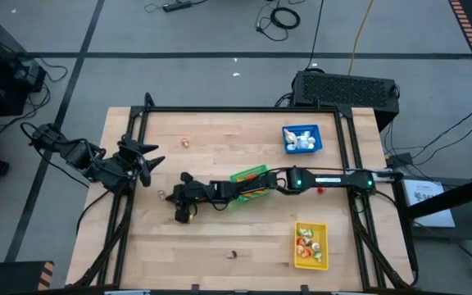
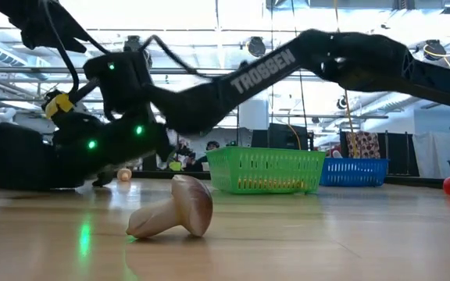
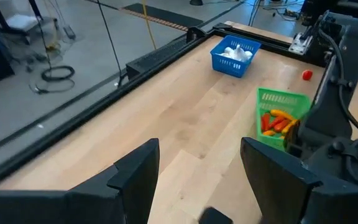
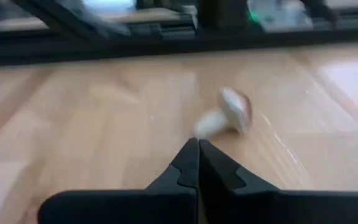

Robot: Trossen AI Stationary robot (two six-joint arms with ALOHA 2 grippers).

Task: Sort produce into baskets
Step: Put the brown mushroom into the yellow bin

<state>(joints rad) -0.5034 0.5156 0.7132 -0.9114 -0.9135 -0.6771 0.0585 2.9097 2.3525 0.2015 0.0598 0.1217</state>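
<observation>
My right gripper (image 4: pixel 197 150) is shut and empty. It is low over the table left of centre (image 1: pixel 181 216), its arm reaching over the green basket (image 1: pixel 250 182). A tan toy mushroom (image 4: pixel 227 116) lies on its side on the table behind the fingers, nearer the front edge (image 1: pixel 233 255); it also shows in the low view (image 2: pixel 174 211). My left gripper (image 3: pixel 197 180) is open and empty at the table's left (image 1: pixel 142 160). The green basket (image 3: pixel 278 118) holds orange and red pieces. The blue basket (image 1: pixel 302 138) holds white pieces. The yellow basket (image 1: pixel 310 244) holds red, green and orange pieces.
A small red piece (image 1: pixel 321 190) lies on the table beside the right arm, right of the green basket. Two tiny pieces lie loose, one at the far left (image 1: pixel 185 142) and one left of my right gripper (image 1: pixel 161 194). A black frame (image 1: pixel 236 109) runs around the table.
</observation>
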